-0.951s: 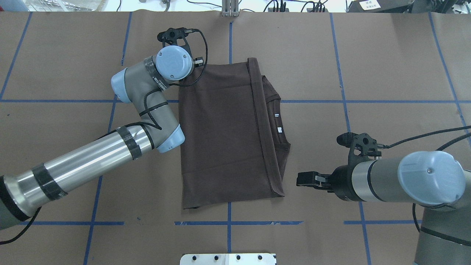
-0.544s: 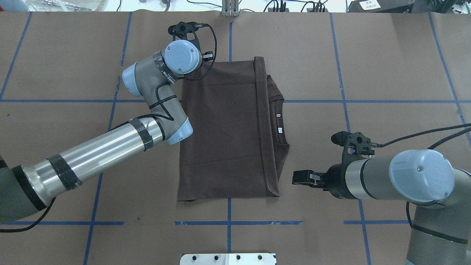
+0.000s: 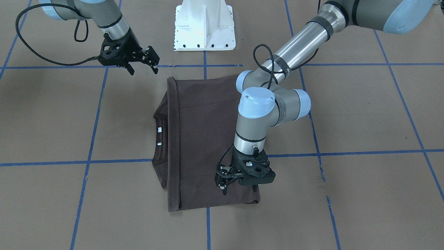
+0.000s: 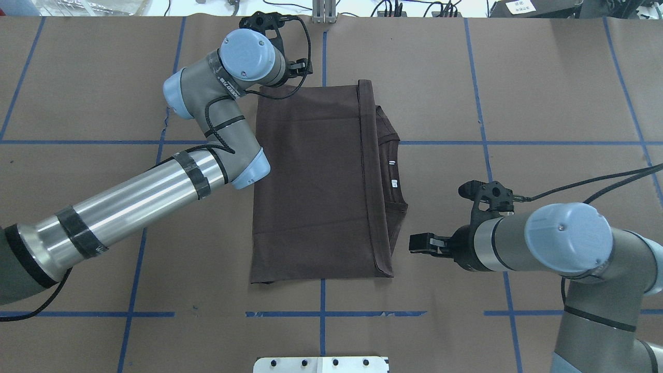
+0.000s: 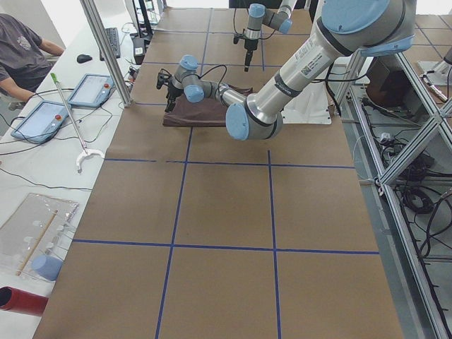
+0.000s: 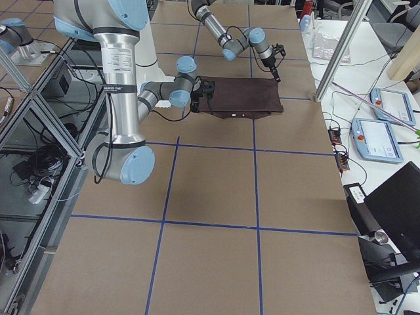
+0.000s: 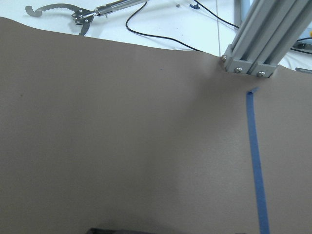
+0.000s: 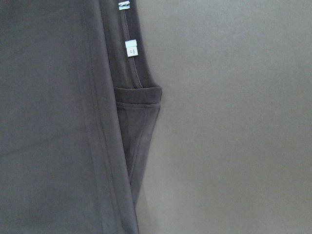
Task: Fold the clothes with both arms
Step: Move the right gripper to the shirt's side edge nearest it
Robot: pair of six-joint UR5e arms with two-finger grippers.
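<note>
The dark brown T-shirt [image 4: 311, 181] lies folded flat mid-table, its hem doubled over a collar with white neck tags [image 4: 393, 173]. In the front-facing view my left gripper [image 3: 240, 189] hangs open above the shirt [image 3: 201, 128] at its far corner on my left side, with nothing between its fingers. In the overhead view the left wrist hides it. My right gripper [image 4: 414, 243] is open and empty, just off the shirt's near right corner, and shows again as the right gripper [image 3: 142, 67]. The right wrist view looks down on the shirt [image 8: 58, 122] and a neck tag [image 8: 130, 48].
Brown paper with blue tape lines [image 4: 321, 313] covers the table. The white pedestal base [image 3: 204, 24] stands at the near edge. A metal post [image 7: 258, 39] rises at the far edge, with a grabber tool [image 7: 58, 12] beyond. A person [image 5: 21, 53] sits at the side bench.
My left arm has pulled away toward the far table edge. The shirt went from skewed to squared up. My right gripper has drifted a little toward the shirt.
</note>
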